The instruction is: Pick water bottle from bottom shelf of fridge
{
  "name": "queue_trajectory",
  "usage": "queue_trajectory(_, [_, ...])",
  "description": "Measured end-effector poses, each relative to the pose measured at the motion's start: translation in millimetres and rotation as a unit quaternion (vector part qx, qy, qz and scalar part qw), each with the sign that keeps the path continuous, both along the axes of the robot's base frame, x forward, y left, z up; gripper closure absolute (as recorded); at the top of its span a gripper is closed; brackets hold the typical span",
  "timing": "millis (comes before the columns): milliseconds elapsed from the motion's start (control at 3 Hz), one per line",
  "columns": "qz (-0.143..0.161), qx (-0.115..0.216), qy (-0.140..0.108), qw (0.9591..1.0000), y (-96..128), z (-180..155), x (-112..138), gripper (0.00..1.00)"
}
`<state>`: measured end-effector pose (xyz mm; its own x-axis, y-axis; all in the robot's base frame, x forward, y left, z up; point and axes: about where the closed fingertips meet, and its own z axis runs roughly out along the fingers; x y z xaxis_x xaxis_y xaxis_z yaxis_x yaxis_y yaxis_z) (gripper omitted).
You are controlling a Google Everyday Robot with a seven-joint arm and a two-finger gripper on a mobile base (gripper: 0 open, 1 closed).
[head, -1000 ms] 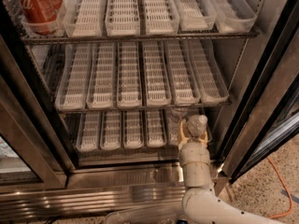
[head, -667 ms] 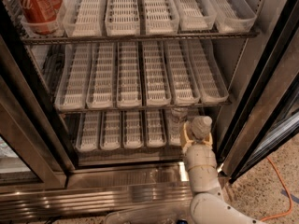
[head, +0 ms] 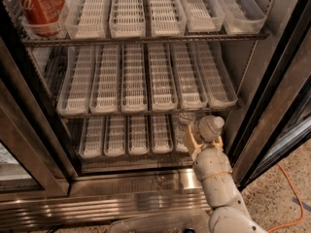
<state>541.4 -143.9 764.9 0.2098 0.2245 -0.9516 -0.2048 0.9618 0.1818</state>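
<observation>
The fridge (head: 272, 106) stands open with three wire racks of white trays. The bottom shelf (head: 126, 135) is the dimmest rack, low in the view. A water bottle (head: 183, 124), clear and ribbed, stands in a right-hand lane of that shelf, its top partly hidden under the middle rack. My gripper (head: 197, 139) is at the front right of the bottom shelf, right beside the bottle and holding another between its fingers. A round whitish-grey piece (head: 212, 126) shows at the gripper's upper right; I cannot tell whether it is the cap.
A red cola can (head: 36, 6) stands in the top rack's left lane. The middle rack (head: 146, 81) overhangs the bottom shelf. Black door frames (head: 29, 130) flank the opening. An orange cable (head: 291, 198) lies on the speckled floor at right.
My arm and gripper have shifted slightly right and up, holding a bottle at the bottom shelf's right end. The shelves and can have not moved.
</observation>
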Motion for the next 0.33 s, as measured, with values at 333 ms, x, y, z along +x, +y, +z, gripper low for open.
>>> queue_trajectory(333, [0.047,0.013,-0.019,0.9986,17.5,18.9,-11.8,1.0])
